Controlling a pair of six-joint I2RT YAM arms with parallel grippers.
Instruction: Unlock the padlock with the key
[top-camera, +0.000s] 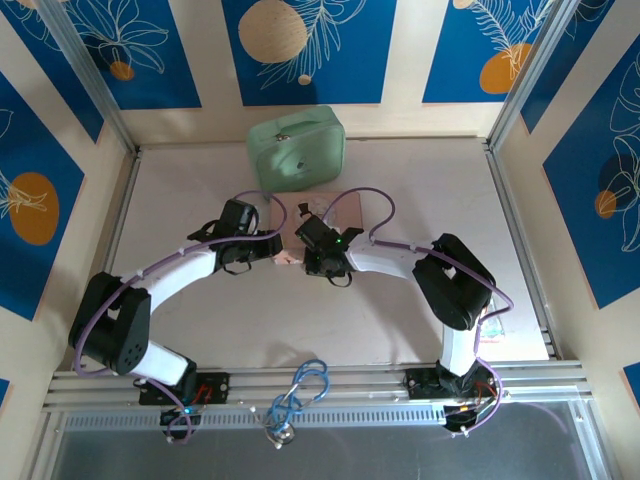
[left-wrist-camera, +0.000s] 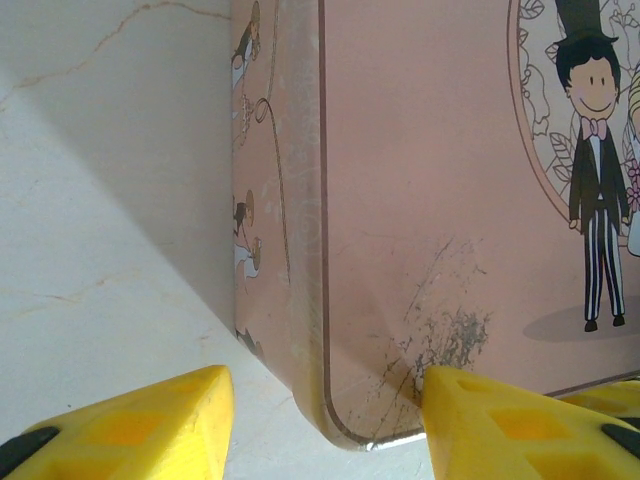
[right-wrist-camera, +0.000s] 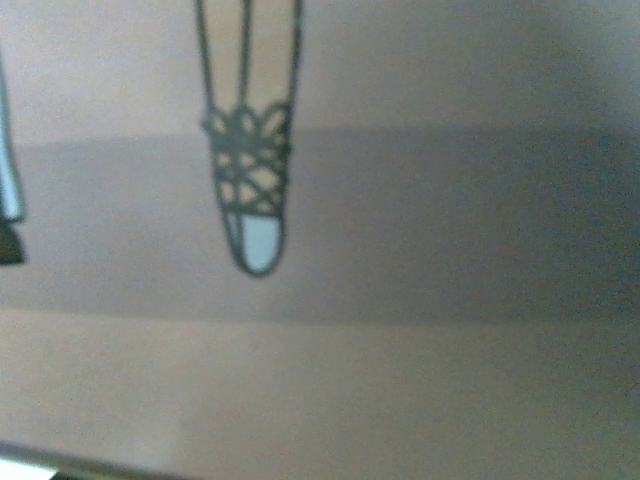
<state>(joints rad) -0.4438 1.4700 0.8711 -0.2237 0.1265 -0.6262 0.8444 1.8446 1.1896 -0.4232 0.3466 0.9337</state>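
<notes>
A flat pink box (top-camera: 342, 206) with a cartoon bride and groom on its lid lies mid-table, mostly under both wrists. My left gripper (top-camera: 268, 250) is at its near left corner. In the left wrist view the gripper (left-wrist-camera: 327, 392) is open and straddles that scuffed corner (left-wrist-camera: 400, 330): one yellow finger (left-wrist-camera: 150, 425) is over the table and the other finger (left-wrist-camera: 500, 420) rests against the lid. My right gripper (top-camera: 310, 240) hangs low over the box. Its camera is so close that the pink surface (right-wrist-camera: 400, 380) is blurred, and its fingers are hidden. The blue padlock and the key are hidden.
A mint-green zip case (top-camera: 296, 150) stands at the back centre against the wall. Aluminium frame rails (top-camera: 320, 385) run along the near edge, with a blue cable loop (top-camera: 300, 388) on them. Bare table (top-camera: 200, 330) lies left and right of the box.
</notes>
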